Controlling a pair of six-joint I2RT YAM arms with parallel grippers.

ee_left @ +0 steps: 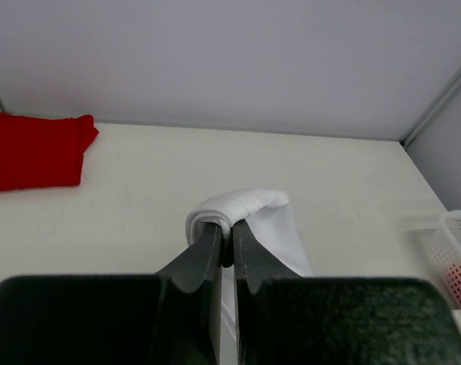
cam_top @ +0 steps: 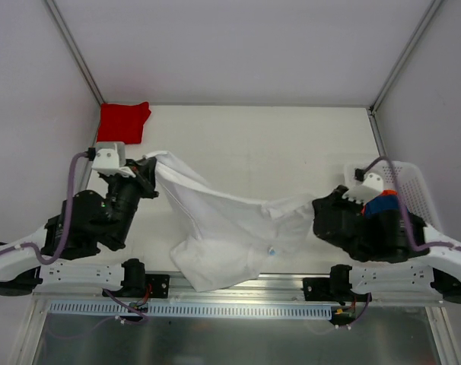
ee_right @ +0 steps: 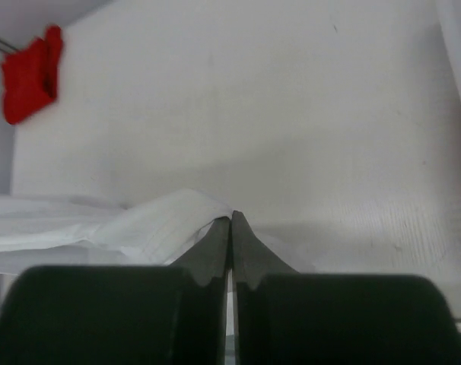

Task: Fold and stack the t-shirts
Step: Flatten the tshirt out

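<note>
A plain white t-shirt (cam_top: 223, 228) hangs stretched between my two grippers over the near middle of the table, its lower part sagging to the front edge. My left gripper (cam_top: 151, 169) is shut on one edge of it; the left wrist view shows the cloth (ee_left: 242, 205) bunched over the shut fingertips (ee_left: 229, 228). My right gripper (cam_top: 316, 207) is shut on the other edge; the right wrist view shows the cloth (ee_right: 147, 228) pinched at the tips (ee_right: 230, 220). A folded red t-shirt (cam_top: 124, 122) lies at the far left corner and also shows in the wrist views (ee_left: 36, 148) (ee_right: 31, 72).
A white mesh basket (cam_top: 409, 186) stands at the right edge behind the right arm, with blue and orange-red cloth (cam_top: 383, 204) inside. It shows at the right edge of the left wrist view (ee_left: 451, 251). White walls enclose the table on three sides.
</note>
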